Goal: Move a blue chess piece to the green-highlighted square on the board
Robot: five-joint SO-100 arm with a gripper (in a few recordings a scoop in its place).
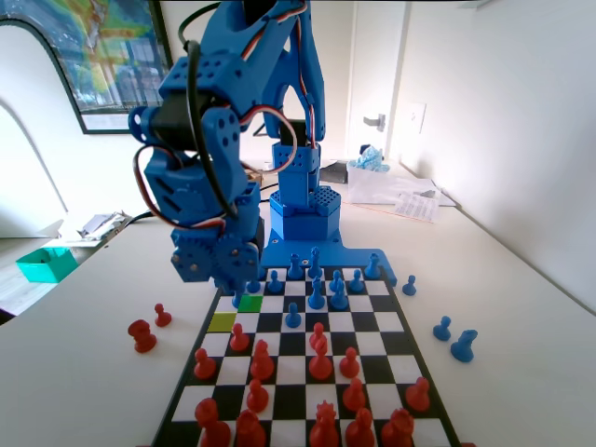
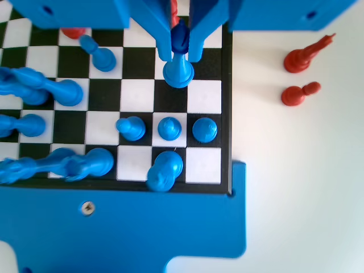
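In the wrist view my gripper (image 2: 180,54) is shut on the ball head of a blue chess piece (image 2: 178,73), a small pawn. Its flared base hangs below the jaws over the board (image 2: 136,94), in the second column from the right edge. In the fixed view the gripper (image 1: 237,289) is low at the board's (image 1: 372,321) far left, just left of and above the green-highlighted square (image 1: 250,303). The held pawn shows there below the gripper body. I cannot tell whether its base touches the board.
Three blue pawns (image 2: 169,128) stand in a row nearer the arm, with a taller blue piece (image 2: 165,170) behind. Red pieces (image 2: 300,94) lie off the board. A lime square (image 1: 222,322) adjoins the green one diagonally. Red pieces (image 1: 319,358) crowd the near half; captured blue pieces (image 1: 463,345) sit off-board right.
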